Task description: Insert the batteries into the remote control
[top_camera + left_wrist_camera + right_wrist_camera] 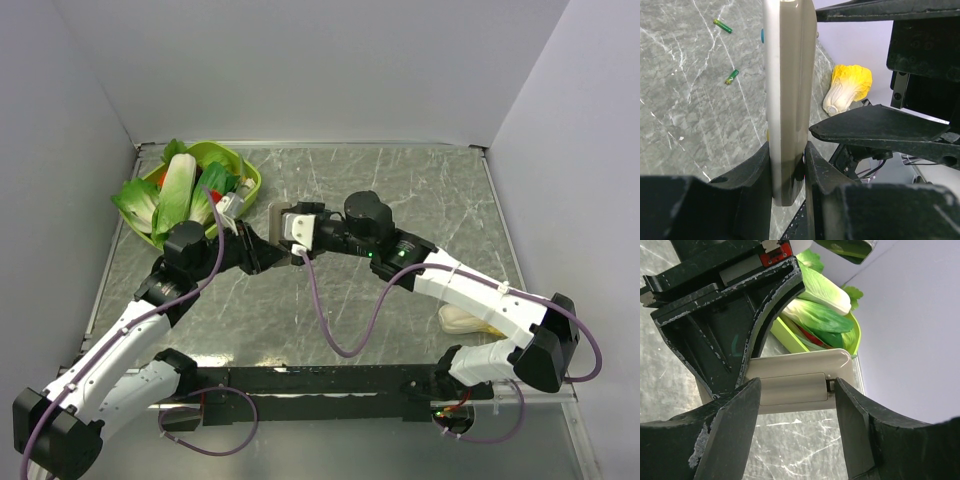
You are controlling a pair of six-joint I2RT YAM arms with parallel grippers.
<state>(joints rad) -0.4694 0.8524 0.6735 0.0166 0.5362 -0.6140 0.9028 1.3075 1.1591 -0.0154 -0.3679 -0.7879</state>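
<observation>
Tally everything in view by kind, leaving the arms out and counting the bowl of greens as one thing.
Batteries: 2
Remote: 1, clamped in the left gripper
Yellow cabbage: 1
Bowl of greens: 1
Total: 5

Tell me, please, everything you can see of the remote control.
The remote control is a slim, matte grey-beige bar with rounded corners, plastic-looking. Its back faces the right wrist camera, showing a rectangular battery cover that looks closed. The left tool clamps one end, holding it off the table; a blue button peeks from its far face. The right tool is open, flanking the cover; contact cannot be told.
</observation>
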